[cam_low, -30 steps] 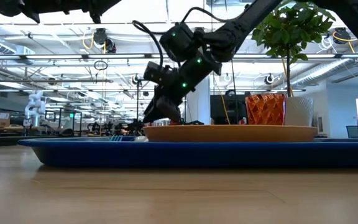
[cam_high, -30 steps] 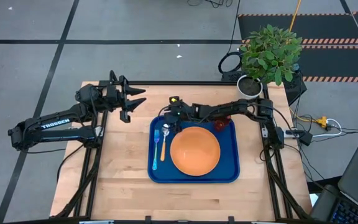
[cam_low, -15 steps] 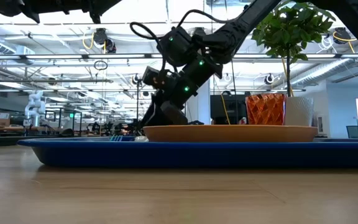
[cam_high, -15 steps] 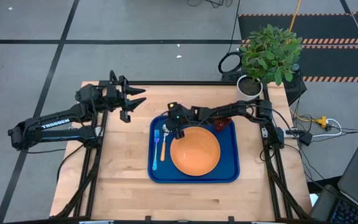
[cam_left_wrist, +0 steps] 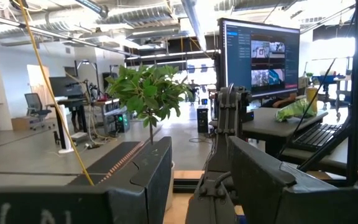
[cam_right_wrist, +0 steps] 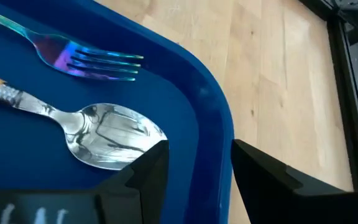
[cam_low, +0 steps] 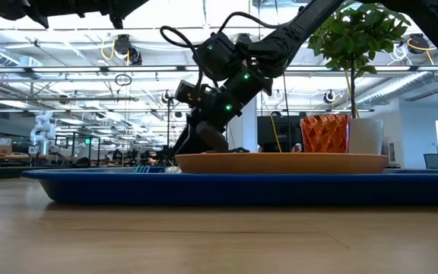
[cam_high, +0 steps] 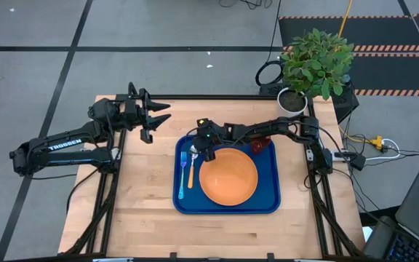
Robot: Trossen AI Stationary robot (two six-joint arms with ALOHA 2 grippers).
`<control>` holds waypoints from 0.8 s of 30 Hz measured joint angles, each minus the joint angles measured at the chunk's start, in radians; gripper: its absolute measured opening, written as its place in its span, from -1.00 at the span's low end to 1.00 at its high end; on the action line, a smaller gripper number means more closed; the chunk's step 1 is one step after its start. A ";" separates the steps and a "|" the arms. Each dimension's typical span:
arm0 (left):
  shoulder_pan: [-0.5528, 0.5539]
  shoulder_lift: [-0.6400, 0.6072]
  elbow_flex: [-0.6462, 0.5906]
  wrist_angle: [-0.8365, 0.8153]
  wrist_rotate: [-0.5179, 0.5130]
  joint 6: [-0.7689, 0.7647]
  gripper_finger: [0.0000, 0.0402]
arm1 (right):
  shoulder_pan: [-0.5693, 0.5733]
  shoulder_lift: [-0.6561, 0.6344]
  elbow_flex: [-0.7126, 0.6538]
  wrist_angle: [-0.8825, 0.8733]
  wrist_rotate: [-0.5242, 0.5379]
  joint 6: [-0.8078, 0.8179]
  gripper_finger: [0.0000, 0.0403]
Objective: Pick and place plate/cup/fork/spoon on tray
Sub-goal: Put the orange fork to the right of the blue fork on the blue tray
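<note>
So the blue tray (cam_high: 228, 175) is sat roughly mid-table, a bit toward the right side, and everything for the task is already on it. The orange plate (cam_high: 228, 177) takes up the middle and right part of the tray. The spoon (cam_high: 190, 166), silver bowl and orange handle, is laid along the tray's left edge, bowl toward the far-left corner. The light-blue fork (cam_high: 182, 175) is laid just beside it, between the spoon and the tray's left rim, tines pointing the same way. The dark orange-red cup (cam_high: 257, 146) is stood upright near the tray's far edge, just beyond the plate toward the far-right corner, partly covered by the right arm from above.

The right gripper (cam_high: 202, 151) is held low over the tray's far-left corner, right above the spoon bowl. In the right wrist view its fingers (cam_right_wrist: 151, 168) are seen spread apart with nothing gripped between them, the spoon bowl (cam_right_wrist: 114, 135) lying just ahead and the fork tines (cam_right_wrist: 101, 62) next to it by the rim.

The left gripper (cam_high: 158, 116) is parked over the table's far-left area, off the tray, jaws part open and nothing held.

A potted plant (cam_high: 313, 64) in a white pot is stood on the table's far-right corner.
</note>
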 joint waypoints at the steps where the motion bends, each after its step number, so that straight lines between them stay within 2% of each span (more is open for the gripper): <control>1: 0.000 0.000 0.000 0.000 0.000 0.000 -0.20 | 0.000 0.000 0.000 -0.003 0.000 0.001 -0.16; 24: 0.000 0.000 0.000 0.000 0.000 0.000 -0.20 | 0.000 0.048 0.000 0.030 0.000 0.002 -0.16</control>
